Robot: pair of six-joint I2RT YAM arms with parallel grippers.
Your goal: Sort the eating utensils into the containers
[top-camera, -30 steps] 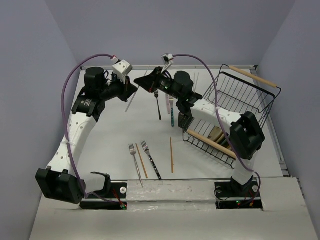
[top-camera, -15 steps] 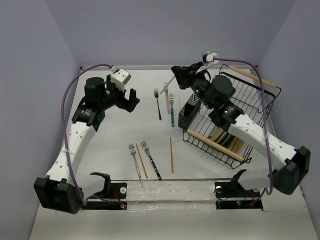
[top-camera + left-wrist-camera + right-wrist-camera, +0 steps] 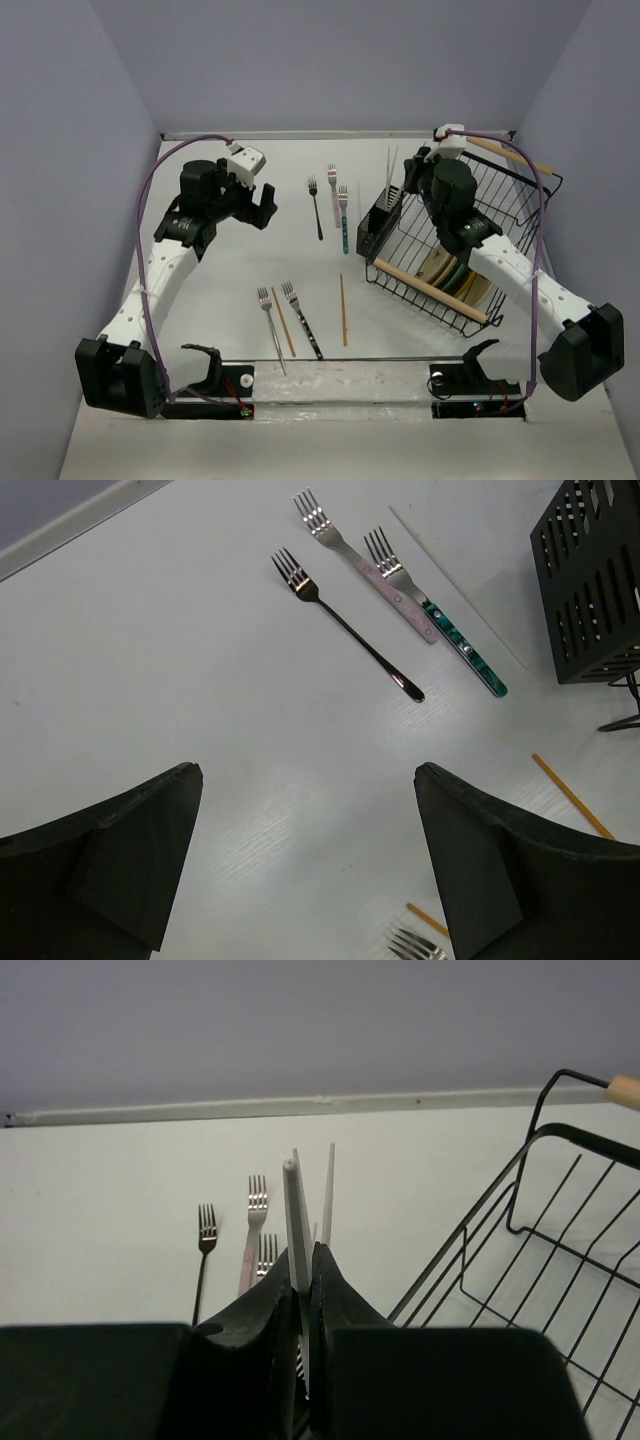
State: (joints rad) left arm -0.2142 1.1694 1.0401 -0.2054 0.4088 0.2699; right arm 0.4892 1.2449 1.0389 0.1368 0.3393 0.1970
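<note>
1. My left pincer (image 3: 305,780) gapes wide and empty above the counter (image 3: 150,630).
2. My right pincer (image 3: 305,1260) clamps a white chopstick (image 3: 293,1210), upright at frame centre, by the black holder (image 3: 385,212) right of centre in the top view.

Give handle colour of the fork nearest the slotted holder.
Mottled teal fork handle; left wrist view shows it best.

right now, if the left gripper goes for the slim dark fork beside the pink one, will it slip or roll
Probably stiff: the dark fork looks like glossy metal. Its thin handle lies flat on the smooth white table, so it may skate sideways rather than lift cleanly when pinched. Rolling seems unlikely, since the flat tines should steady it.
</note>
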